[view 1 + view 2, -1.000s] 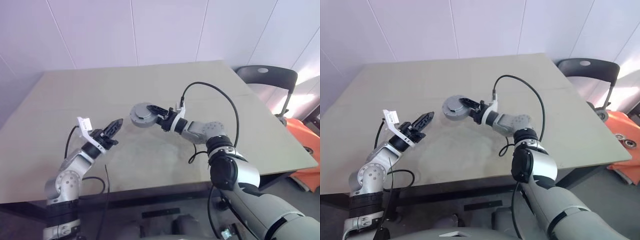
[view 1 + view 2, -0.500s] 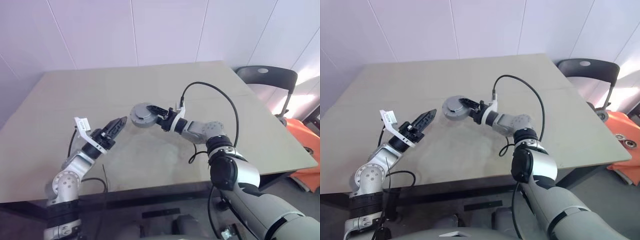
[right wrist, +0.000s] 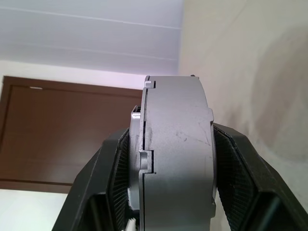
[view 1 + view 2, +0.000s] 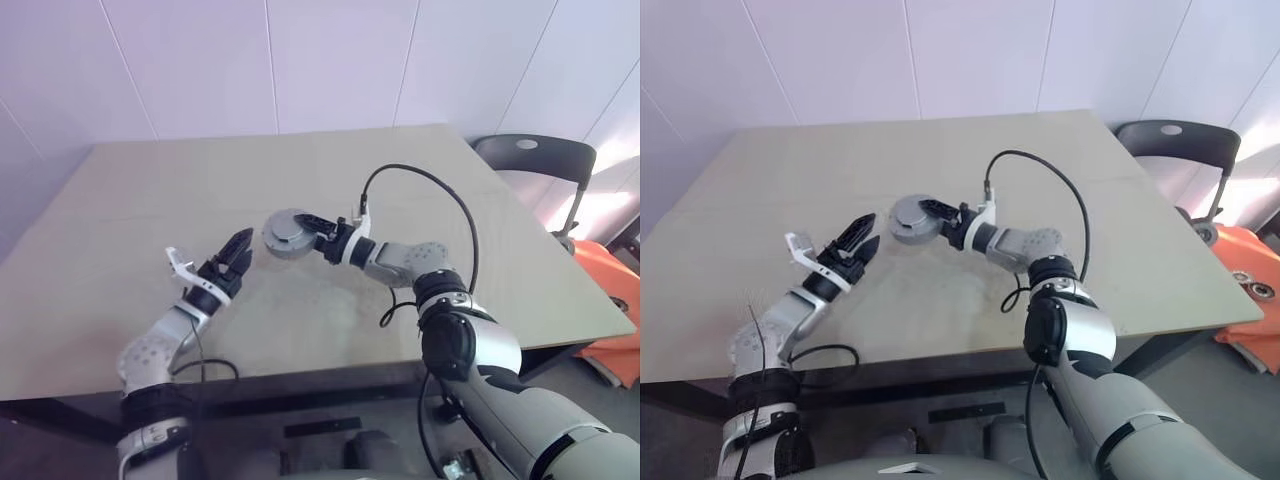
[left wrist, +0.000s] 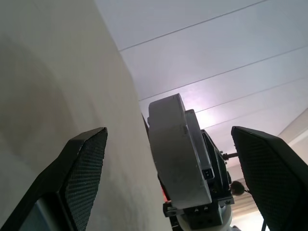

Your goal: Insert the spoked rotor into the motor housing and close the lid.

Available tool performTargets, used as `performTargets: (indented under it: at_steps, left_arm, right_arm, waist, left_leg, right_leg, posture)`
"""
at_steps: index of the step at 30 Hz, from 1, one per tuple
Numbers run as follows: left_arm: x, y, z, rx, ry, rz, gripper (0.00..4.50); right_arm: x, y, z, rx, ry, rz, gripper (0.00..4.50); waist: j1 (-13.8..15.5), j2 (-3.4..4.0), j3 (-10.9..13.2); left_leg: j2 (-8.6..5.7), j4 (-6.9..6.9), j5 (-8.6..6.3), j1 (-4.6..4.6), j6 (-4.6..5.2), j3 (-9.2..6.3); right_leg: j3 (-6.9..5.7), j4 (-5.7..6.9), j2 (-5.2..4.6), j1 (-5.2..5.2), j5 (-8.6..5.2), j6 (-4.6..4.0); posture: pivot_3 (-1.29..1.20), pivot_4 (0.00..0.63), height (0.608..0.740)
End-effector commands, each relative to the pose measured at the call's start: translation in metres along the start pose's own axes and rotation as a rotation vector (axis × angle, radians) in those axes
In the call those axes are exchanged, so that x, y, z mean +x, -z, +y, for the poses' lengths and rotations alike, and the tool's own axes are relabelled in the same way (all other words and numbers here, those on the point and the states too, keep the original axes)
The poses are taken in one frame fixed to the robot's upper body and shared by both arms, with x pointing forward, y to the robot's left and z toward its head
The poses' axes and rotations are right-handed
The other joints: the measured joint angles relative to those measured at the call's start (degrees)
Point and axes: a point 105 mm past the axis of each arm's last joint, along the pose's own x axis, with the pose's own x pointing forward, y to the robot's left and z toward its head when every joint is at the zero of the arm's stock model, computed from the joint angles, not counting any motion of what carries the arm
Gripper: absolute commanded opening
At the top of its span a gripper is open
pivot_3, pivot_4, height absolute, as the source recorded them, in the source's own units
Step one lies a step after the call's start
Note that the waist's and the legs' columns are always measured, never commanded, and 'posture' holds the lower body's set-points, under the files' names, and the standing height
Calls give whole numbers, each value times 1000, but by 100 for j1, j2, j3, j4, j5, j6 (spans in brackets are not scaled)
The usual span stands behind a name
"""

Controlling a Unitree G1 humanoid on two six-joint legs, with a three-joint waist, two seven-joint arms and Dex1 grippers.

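Observation:
My right gripper is shut on the motor housing, a short round grey metal piece held just above the middle of the table. In the right wrist view both fingers press the housing edge-on. A thin seam runs round it, and its flat grey top looks like the lid seated on it. The spoked rotor is hidden. My left gripper is open, a short way left of the housing and pointing at it. In the left wrist view the housing stands between the spread fingers, apart from them.
A black cable loops over the table from my right wrist. A dark chair stands past the table's right corner, with an orange object on the floor beside it. White wall panels rise behind the table.
The left gripper has gone from nearly shut to wide open, rolled about its own axis and shifted slightly toward the housing. The right gripper and housing have kept still.

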Motion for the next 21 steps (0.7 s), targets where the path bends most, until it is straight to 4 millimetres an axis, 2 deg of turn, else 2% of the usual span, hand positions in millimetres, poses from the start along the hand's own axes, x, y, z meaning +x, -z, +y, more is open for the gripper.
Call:
performTargets:
  at_steps: [1, 4, 21]
  left_arm:
    - [21, 9, -13, -9, 61, 41, 4399]
    - [29, 14, -14, -8, 71, 66, 4399]
    - [39, 17, -16, 24, 67, 101, 4399]
  right_arm:
    - [4, -10, 28, -45, -89, -15, 2255]
    - [4, -9, 27, -49, -87, -12, 2255]
    - [2, -11, 24, -60, -78, -27, 2255]
  waist:
    - [-3, 0, 0]
    - [-8, 0, 0]
    - [-9, -1, 0]
  left_leg:
    - [-2, 1, 0, 0, 0, 0]
    - [-8, 2, 0, 1, 0, 2]
    - [-7, 2, 0, -1, 0, 1]
  right_leg:
    - [0, 0, 0, 0, 1, 1]
    - [0, -1, 2, 1, 1, 2]
    - [4, -3, 5, 1, 1, 3]
  posture:
    - [0, 0, 740]
    - [0, 0, 740]
    - [0, 0, 740]
